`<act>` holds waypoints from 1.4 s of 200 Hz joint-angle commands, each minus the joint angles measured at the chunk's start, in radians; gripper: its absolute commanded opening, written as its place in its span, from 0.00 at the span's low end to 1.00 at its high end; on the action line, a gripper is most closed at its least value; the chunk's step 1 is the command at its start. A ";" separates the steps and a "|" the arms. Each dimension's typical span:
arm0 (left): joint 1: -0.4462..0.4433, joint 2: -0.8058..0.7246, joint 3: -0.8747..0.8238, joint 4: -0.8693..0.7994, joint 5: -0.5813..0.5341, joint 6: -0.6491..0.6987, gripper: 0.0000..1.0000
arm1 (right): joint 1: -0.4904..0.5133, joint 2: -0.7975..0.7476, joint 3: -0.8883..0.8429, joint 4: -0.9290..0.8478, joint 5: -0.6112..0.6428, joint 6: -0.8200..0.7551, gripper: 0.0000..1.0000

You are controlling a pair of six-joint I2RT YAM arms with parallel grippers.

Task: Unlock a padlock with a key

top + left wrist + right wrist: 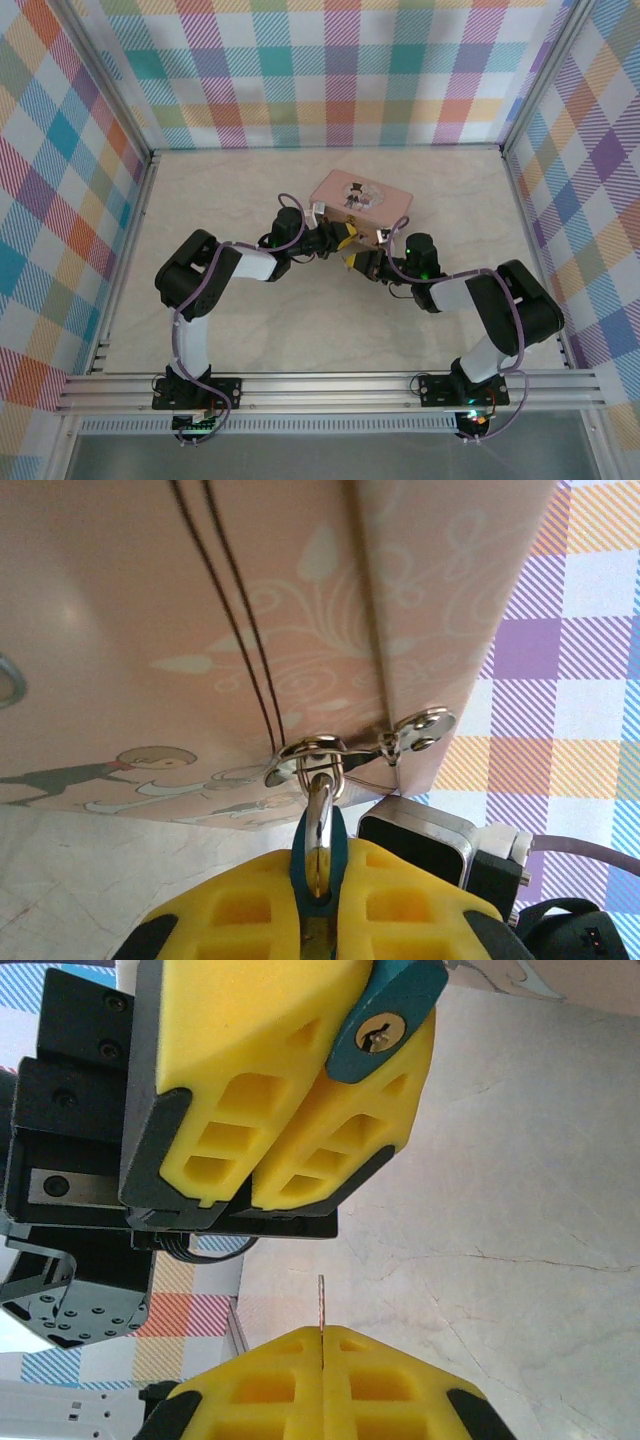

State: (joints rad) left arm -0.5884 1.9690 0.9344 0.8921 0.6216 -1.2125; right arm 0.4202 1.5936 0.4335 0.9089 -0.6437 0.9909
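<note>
Left gripper point(320, 885) was pinching the padlock point(338, 855). Its yellow fingers point(250, 910) were clamped on both flat sides of the teal body, w/ the body's top end poking out past the tips. The thin silvery shackle point(318, 825) ran up thru a metal hasp point(312, 750) on the edge of the pink tin point(200, 630), so the padlock sat right at the tin's side, hooked to it. Couldn't tell whether the shackle was latched.

In the right wrist view the padlock's bottom end faced the camera, upper right of frame, held btwn the left gripper's fingertips. The keyhole point(378, 1030) showed as a slot in a brass-coloured plug.

Right gripper point(323, 1350) was pressed together on the key point(322, 1305). Just a thin blade, seen edge-on, stuck up out of the seam btwn its two yellow fingers. The key tip pointed up and wasn't touching the padlock, w/ a clear stretch of pale marbled counter point(520, 1210) showing btwn them. The keyhole sat above and to the right of the blade's line.

From the top view both grippers met nose to nose just in front of the tin's near side, approx mid-counter. The left arm came in from the left and the right arm from the right. The tin lay flat behind them, lid w/ a cartoon figure facing up. Checked walls point(340, 80) stood on three sides.
</note>
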 commanded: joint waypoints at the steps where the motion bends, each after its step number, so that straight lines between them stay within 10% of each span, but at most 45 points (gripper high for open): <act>1: 0.004 -0.005 0.021 0.050 0.126 -0.013 0.09 | -0.040 0.010 0.002 0.063 0.085 0.032 0.00; 280: 0.009 0.016 0.017 0.070 0.139 -0.023 0.09 | -0.060 0.079 0.068 0.002 -0.011 0.021 0.00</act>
State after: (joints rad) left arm -0.5602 1.9892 0.9329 0.8646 0.6815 -1.2316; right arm 0.3412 1.6535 0.4904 0.9825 -0.5903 1.0306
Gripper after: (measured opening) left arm 0.103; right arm 0.066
